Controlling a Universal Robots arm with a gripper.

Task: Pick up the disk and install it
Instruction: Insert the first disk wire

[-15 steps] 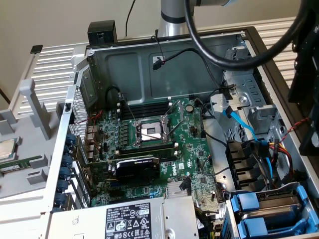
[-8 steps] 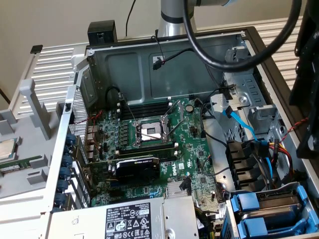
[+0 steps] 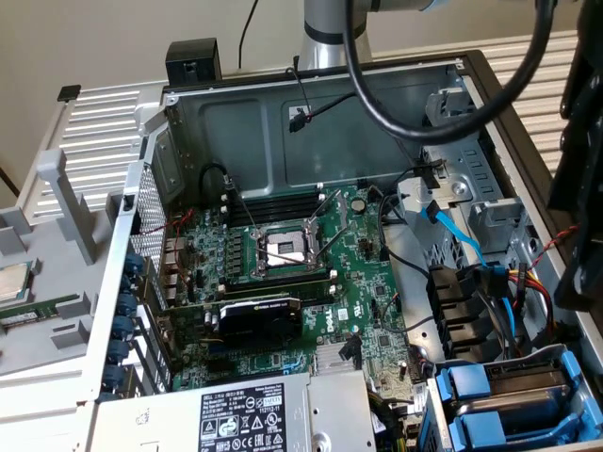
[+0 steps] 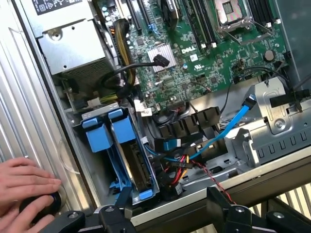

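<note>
Wrist view: claw [image 4: 167, 196] released, jaws spread wide with nothing between them. It hangs over the case rim [image 4: 272, 171], on the far side of the drive cage [image 4: 95, 165] from the motherboard [image 4: 194, 53]. The disk [image 4: 137, 167] stands on edge inside that cage, just beside the motherboard's corner, in its blue carrier frame with the blue latch tab on top. A second blue carrier [image 4: 95, 135] sits alongside it, on the side away from the motherboard. The claw touches neither. The grey power supply box [image 4: 73, 48] lies along the motherboard's edge, next to the cage. A blue cable [image 4: 228, 128] runs over the black connectors beside the motherboard. A person's hand [image 4: 24, 187] rests on the ribbed silver panel [image 4: 29, 121] outside the case, well apart from the motherboard, fingers on a small black object [image 4: 43, 203]. Exterior view: the disk [image 3: 528, 377] shows between blue carriers off the motherboard's corner, and the processor socket [image 3: 287, 247] at the motherboard's middle stands open.
</note>
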